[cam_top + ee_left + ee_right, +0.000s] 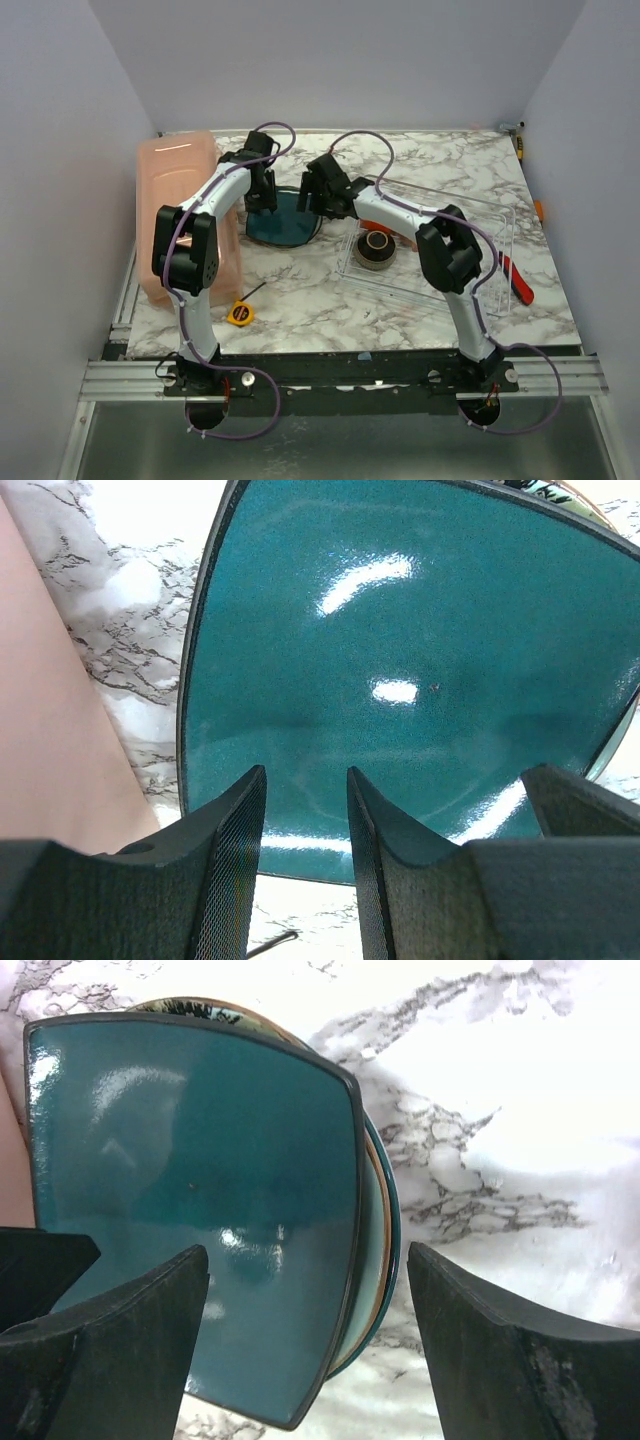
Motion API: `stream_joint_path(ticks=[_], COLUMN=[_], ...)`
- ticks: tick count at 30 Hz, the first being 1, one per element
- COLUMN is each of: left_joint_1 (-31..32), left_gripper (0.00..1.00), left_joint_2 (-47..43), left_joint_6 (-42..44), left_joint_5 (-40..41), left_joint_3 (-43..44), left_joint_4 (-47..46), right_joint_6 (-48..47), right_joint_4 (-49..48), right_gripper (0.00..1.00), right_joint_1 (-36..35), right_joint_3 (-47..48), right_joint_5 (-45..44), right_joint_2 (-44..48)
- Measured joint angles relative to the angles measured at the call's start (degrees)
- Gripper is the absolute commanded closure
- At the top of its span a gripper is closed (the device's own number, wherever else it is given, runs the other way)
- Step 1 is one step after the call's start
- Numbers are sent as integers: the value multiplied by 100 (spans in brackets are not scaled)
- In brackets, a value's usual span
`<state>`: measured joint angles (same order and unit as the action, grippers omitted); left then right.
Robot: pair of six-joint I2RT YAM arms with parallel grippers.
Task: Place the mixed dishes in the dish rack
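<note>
- If you go by the top view, the teal plate lies flat on the marble table just left of center, outside the dish rack. The dark brown bowl sits in the rack's left end. Your left gripper and right gripper hang over the plate's two sides.
- Left wrist view: jaws are down to a slim gap with nothing between them, at the plate's bottom edge.
- Right wrist view: jaws are spread wide and empty, astride the plate's right edge. Another dish's rim peeks out underneath.
</note>
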<state>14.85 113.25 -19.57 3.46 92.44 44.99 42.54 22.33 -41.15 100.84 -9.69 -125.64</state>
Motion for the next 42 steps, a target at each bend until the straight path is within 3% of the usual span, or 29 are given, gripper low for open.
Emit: stream_joint_path(ticks=[10, 18, 25, 27, 32, 35, 37, 40, 42], left_joint_1=[2, 46, 190, 260, 385, 437, 472, 518, 549], left_gripper=[61, 51, 49, 49, 49, 48, 48, 47, 45], left_joint_2=[0, -74, -463, -597, -776, -831, -885, -984, -1060], left_joint_6=[-11, 9, 48, 59, 109, 153, 181, 227, 254], left_joint_5=[-20, -116, -146, -146, -81, -13, 68, 210, 278], left_joint_3=[13, 70, 70, 70, 70, 70, 50, 4, -37], left_joint_4=[52, 52, 48, 35, 13, 9, -4, -42, -72], right_joint_6=[-813, -1196, -1469, -1521, -1622, -1679, -1707, -1749, -1797], right_joint_4=[-72, -361, -907, -1032, -1235, -1375, -1502, -1585, -1580], right_gripper=[11, 17, 36, 49, 64, 82, 85, 100, 100], right_joint_1=[116, 450, 658, 664, 713, 769, 793, 809, 807], right_joint_3=[776, 870, 688, 623, 461, 420, 407, 380, 310], right_joint_5=[122, 861, 1749, 1934, 2177, 2262, 2269, 2264, 2256], right_joint_2=[-442, -831, -960, -960, -960, -960, -946, -881, -813])
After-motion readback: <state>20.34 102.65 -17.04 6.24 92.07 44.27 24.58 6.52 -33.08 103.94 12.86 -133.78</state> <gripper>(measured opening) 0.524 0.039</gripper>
